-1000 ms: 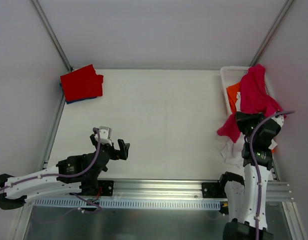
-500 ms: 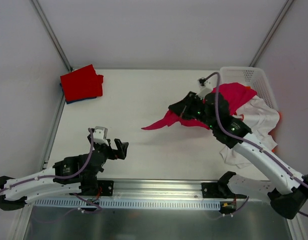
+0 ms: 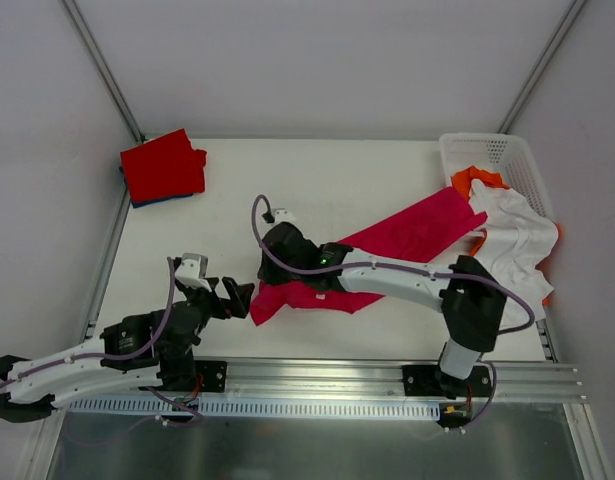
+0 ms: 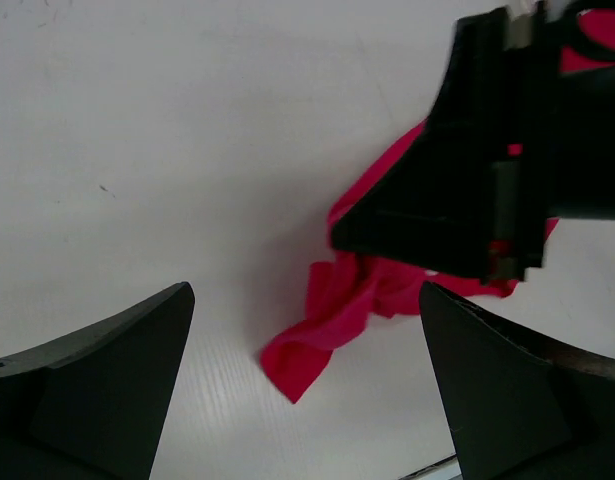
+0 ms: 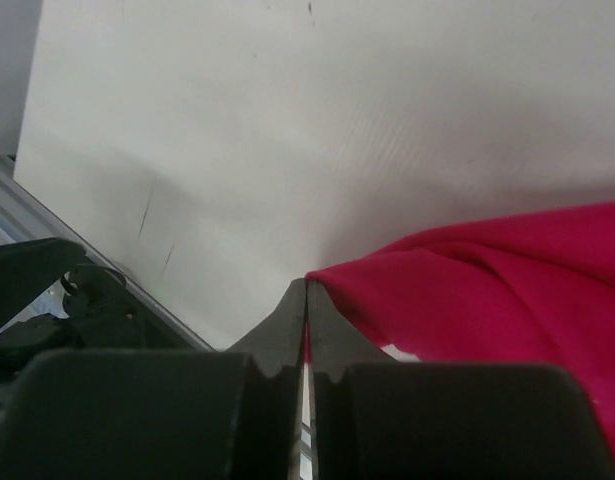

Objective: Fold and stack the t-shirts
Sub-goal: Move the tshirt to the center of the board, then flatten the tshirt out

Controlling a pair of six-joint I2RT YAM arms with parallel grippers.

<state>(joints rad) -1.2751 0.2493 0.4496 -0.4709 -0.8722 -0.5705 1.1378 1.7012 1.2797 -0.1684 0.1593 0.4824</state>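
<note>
Right gripper (image 5: 306, 300) pinches the pink shirt (image 3: 412, 232), its arm (image 3: 407, 281) hiding part; left gripper (image 4: 305, 295) gapes wide beside it, over the white table (image 3: 317, 180).

Even, diffuse light is washing the white table (image 3: 337, 190) brightly. A soft shadow is lying beside the crimson-pink t-shirt (image 4: 327, 320). The 2 wrist views are blurring their dark near foregrounds.

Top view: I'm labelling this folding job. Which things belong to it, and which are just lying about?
Job: crimson-pink t-shirt, pinched by the right tool; folded red t-shirt; blue t-shirt under it; white t-shirt; orange t-shirt.
Lying about: white lattice basket.
</note>
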